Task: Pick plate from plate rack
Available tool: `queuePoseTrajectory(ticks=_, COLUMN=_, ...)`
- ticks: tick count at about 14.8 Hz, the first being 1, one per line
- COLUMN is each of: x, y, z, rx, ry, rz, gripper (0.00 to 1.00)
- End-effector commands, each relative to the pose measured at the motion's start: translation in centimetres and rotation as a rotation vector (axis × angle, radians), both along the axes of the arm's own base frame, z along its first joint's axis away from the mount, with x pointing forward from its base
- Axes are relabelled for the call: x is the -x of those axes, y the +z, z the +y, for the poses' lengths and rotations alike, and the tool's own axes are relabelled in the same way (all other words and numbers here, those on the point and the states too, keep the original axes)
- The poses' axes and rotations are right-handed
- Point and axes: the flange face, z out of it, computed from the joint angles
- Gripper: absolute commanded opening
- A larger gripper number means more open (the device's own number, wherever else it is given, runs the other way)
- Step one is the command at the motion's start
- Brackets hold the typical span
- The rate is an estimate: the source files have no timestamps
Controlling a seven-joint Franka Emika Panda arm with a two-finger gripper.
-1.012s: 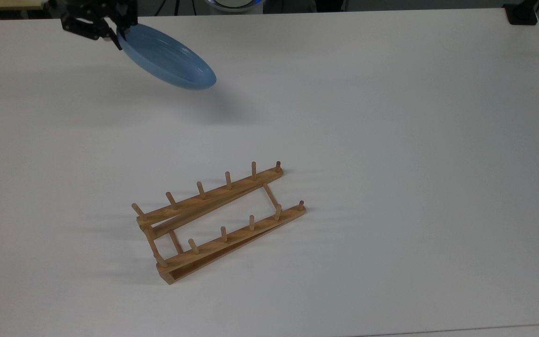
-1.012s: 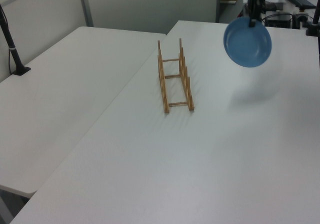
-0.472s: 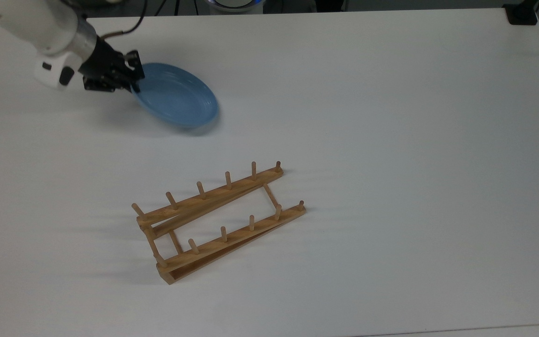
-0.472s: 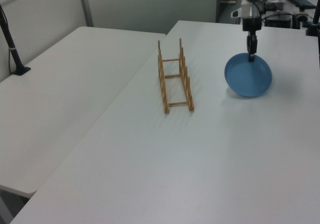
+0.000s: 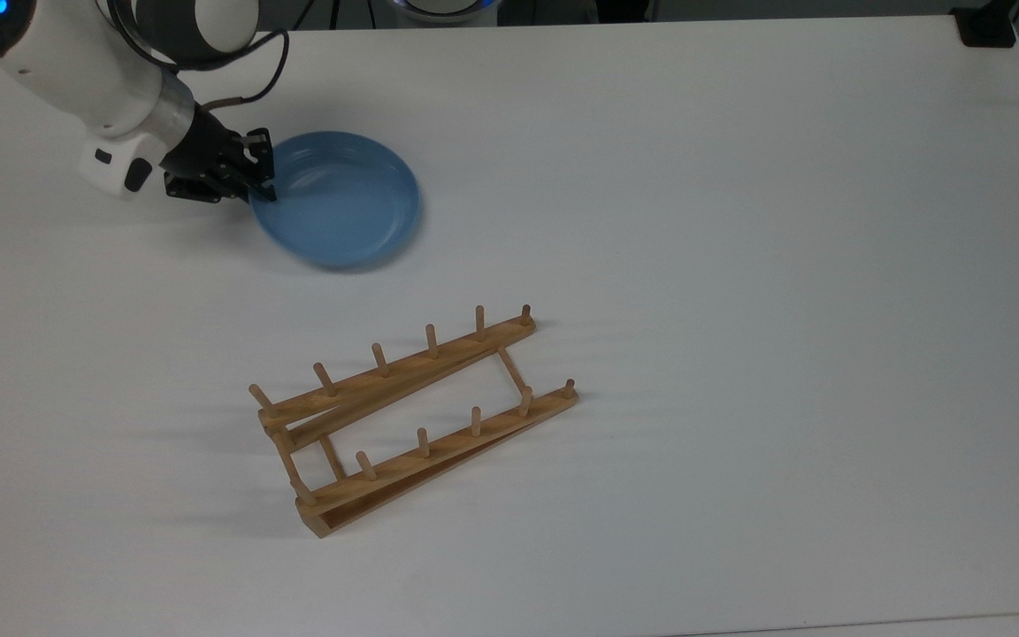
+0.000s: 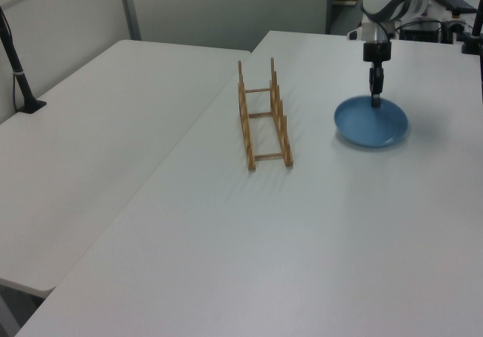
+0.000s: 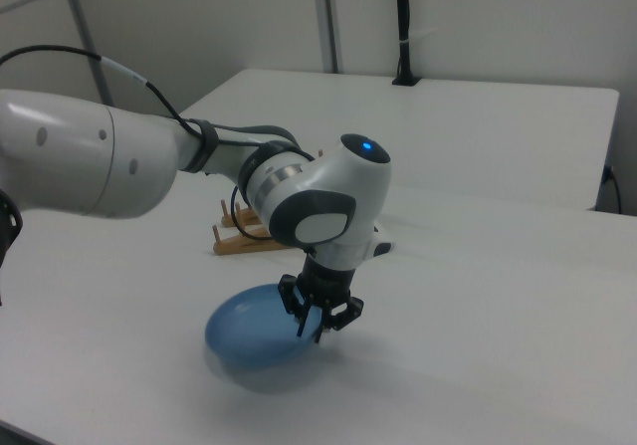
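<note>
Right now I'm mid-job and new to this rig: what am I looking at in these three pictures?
They show one white robot arm whose black two-finger tool is letting go of the rim of a light-blue plate. The plate lies almost flat on the white table. The top view looks down on the table, and the left and right views look across it from the sides. The wooden plate rack stands empty, apart from the plate. In the left view the tool points straight down onto the plate's far edge.
</note>
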Motion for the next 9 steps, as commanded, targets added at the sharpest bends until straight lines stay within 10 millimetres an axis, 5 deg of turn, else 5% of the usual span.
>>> queuePoseTrajectory(ticks=1, x=-0.1, y=-0.1, z=0.2, rx=0.017, ry=-0.009, rz=-0.029, gripper=1.00)
queuePoseTrajectory(ticks=6, x=-0.4, y=5.7, z=0.3, rx=0.057, ry=-0.135, rz=-0.080, gripper=1.00)
queuePoseTrajectory(ticks=9, x=-0.7, y=13.5, z=2.4, rx=0.083, ry=-0.257, rz=-0.098, gripper=1.00)
